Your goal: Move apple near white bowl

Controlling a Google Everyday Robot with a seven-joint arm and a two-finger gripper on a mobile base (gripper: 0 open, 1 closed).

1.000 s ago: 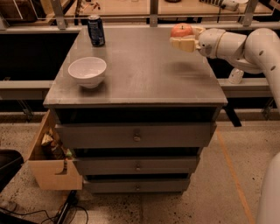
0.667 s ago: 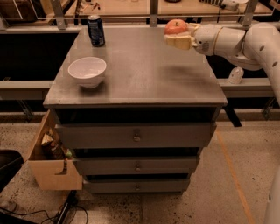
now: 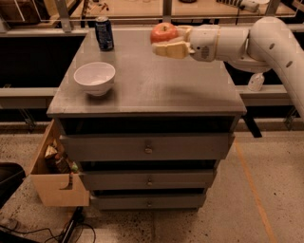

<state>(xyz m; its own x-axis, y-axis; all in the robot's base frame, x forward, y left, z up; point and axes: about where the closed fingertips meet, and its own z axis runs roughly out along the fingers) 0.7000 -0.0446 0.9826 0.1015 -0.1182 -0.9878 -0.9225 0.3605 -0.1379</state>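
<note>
The red-orange apple (image 3: 164,32) is held in my gripper (image 3: 167,42), lifted above the back middle of the grey cabinet top (image 3: 156,85). The gripper's pale fingers (image 3: 170,49) are closed around the apple, and the white arm reaches in from the right. The white bowl (image 3: 94,78) stands upright on the left part of the top, well to the left of the apple and nearer the front.
A dark blue drink can (image 3: 104,33) stands at the back left of the top, behind the bowl. The cabinet has drawers (image 3: 148,148) below. A cardboard box (image 3: 56,178) stands on the floor at its lower left. A wooden bench (image 3: 142,8) runs behind.
The gripper has carried the apple leftward over the cabinet top, from the back right towards the middle. The bowl and the can have not moved.
</note>
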